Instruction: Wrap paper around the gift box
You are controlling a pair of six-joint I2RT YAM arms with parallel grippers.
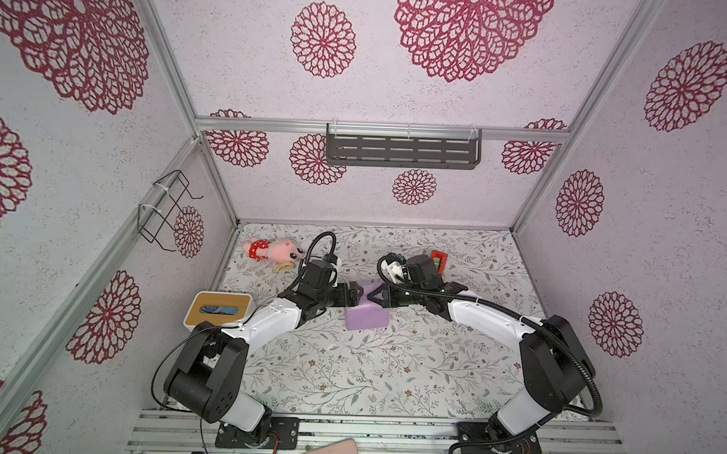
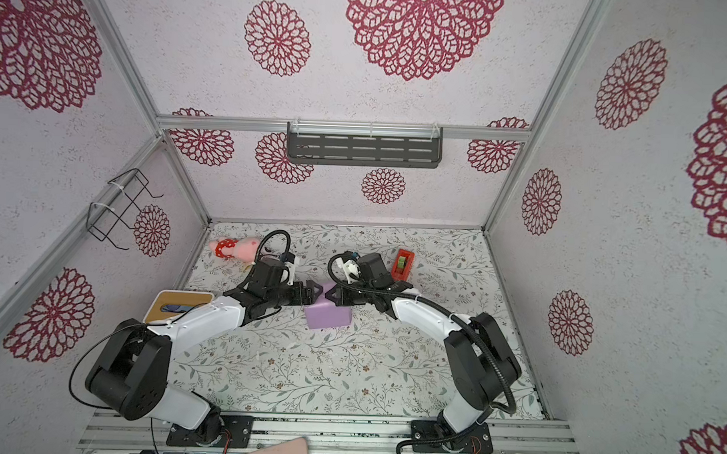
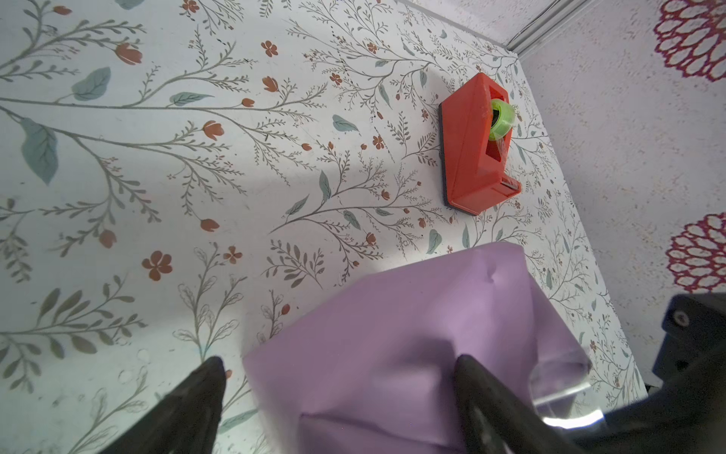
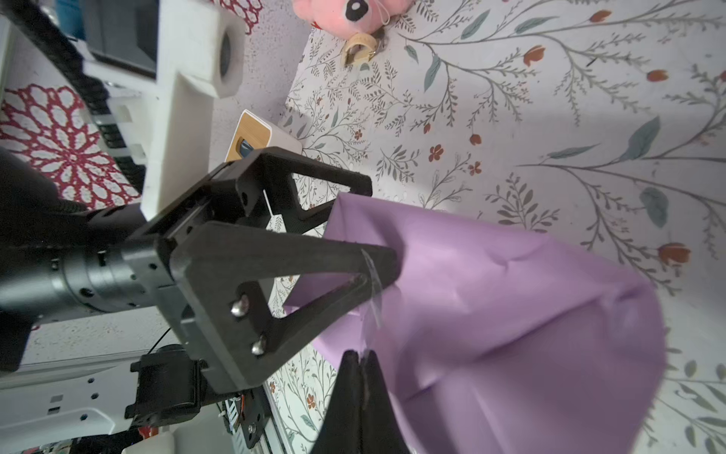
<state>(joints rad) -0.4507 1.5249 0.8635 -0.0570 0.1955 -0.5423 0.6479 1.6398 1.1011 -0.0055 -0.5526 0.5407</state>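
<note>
Right wrist view shows the right gripper (image 4: pixel 359 355) with its fingers pressed together on a tape strip (image 4: pixel 371 302), clear and thin, which runs up to the near fingertip of the left gripper (image 4: pixel 379 226). The left gripper stands spread wide, one finger over the paper (image 4: pixel 510 306) and seemingly touching it, the other just off the parcel's edge.

In both top views the paper (image 1: pixel 367 317) forms a lilac parcel near the middle of the table (image 1: pixel 348 381), and the two grippers meet over its 12 o'clock end. The gift box is fully covered and cannot be seen. A red tape dispenser (image 1: pixel 439 257) sits at about 2 o'clock from the parcel.

I judge the wrapping to be far along, with an end flap being taped. Next, the strip needs laying flat across the flap and pressing down before the pinch lets go.

The parcel looks squarish, its smooth broad face toward 6 o'clock and the raised flap toward 12. Its long axis seems to run 9 to 3, though I cannot be sure.
</note>
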